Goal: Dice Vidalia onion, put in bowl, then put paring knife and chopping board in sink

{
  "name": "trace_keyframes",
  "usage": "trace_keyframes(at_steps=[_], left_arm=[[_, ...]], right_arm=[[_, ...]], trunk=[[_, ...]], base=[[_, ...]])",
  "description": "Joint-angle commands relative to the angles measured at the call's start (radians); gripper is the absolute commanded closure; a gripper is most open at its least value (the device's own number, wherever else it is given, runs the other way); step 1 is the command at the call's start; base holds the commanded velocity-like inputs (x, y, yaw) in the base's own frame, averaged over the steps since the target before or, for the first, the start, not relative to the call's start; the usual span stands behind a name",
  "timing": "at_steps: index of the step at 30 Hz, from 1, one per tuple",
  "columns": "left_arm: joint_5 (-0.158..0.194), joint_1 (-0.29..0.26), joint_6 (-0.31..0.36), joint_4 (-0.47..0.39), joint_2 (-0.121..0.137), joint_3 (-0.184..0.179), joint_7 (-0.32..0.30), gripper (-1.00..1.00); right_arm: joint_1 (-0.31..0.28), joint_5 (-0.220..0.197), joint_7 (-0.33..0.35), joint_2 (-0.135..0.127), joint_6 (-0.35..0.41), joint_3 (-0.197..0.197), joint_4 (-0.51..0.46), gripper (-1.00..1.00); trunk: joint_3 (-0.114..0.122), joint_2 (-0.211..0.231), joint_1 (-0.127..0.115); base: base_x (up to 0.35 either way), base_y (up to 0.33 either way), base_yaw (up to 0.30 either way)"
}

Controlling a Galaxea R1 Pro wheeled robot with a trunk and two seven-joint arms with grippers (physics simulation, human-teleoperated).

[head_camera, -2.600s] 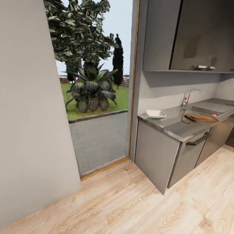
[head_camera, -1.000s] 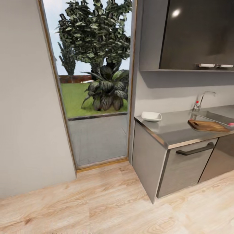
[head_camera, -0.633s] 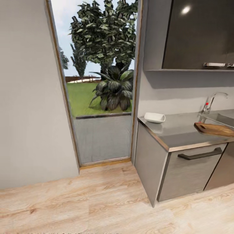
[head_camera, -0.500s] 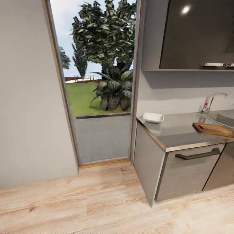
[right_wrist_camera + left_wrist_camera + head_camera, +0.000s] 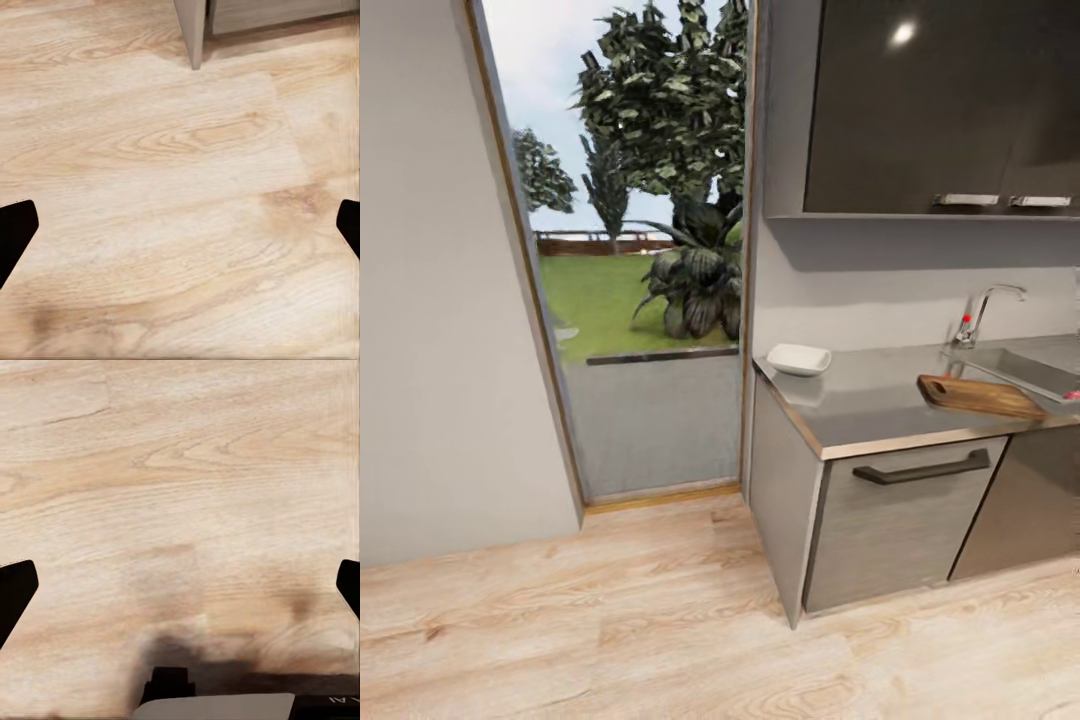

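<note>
The whole head view has slid since half a second ago: the counter run sits further left in frame and more of the sink end shows at right. That is my base and head turning, not the kitchen moving. I read it as the approach leg, nothing on the task handled yet.

Largest first. Open doorway (image 5: 650,300) at left with lawn and a broad-leafed plant outside. Pale wood floor (image 5: 610,620) in the near field. Dark wall cabinets (image 5: 930,100) upper right.

The countertop (image 5: 860,400) runs right from the doorway, over a grey drawer front (image 5: 900,520) with a dark handle. The sink (image 5: 1025,368) is at its far right, chrome tap (image 5: 980,312) with red knob behind it.

The chopping board (image 5: 975,396) lies on the countertop just left of the sink, near the front edge. The bowl (image 5: 799,359) is at the far left corner of the slab, well apart from the board.

A small pinkish speck at the right border, in the sink, is probably the Vidalia onion (image 5: 1071,395); too small to be sure. Paring knife not made out.

Left gripper (image 5: 180,585) and right gripper (image 5: 180,225): both wrist views look down on floor, dark fingertips spread to the frame edges, nothing between them. Both released, empty. The right wrist view catches the cabinet corner (image 5: 193,30).

Next judgement: keep swinging right and close on the sink.
</note>
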Motion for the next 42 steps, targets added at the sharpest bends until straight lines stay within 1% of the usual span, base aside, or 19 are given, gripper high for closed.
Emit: trace_keyframes(at_steps=[1, 24, 31, 42], left_arm=[[0.001, 0.000, -0.002, -0.001, 0.000, 0.000, 0.001, -1.00], [-0.001, 0.000, -0.002, -0.001, -0.002, 0.000, 0.001, -1.00], [-0.001, 0.000, -0.002, -0.002, -0.002, 0.001, 0.001, -1.00], [-0.001, 0.000, -0.002, -0.001, -0.001, 0.001, 0.001, -1.00]], right_arm=[[-0.001, 0.001, -0.003, 0.000, -0.003, 0.000, 0.001, -1.00], [-0.001, 0.001, -0.003, 0.002, -0.003, 0.000, 0.002, -1.00], [-0.001, 0.001, -0.003, 0.002, -0.003, 0.000, 0.002, -1.00], [0.000, 0.001, -0.003, 0.002, -0.003, 0.000, 0.002, -1.00]], trunk=[[-0.001, 0.000, 0.000], [-0.001, 0.000, 0.000], [-0.001, 0.000, 0.000], [-0.001, 0.000, 0.000]], base=[[-0.078, -0.323, 0.000], [-0.065, -0.322, 0.010], [-0.004, -0.319, 0.110], [0.000, -0.316, 0.197]])
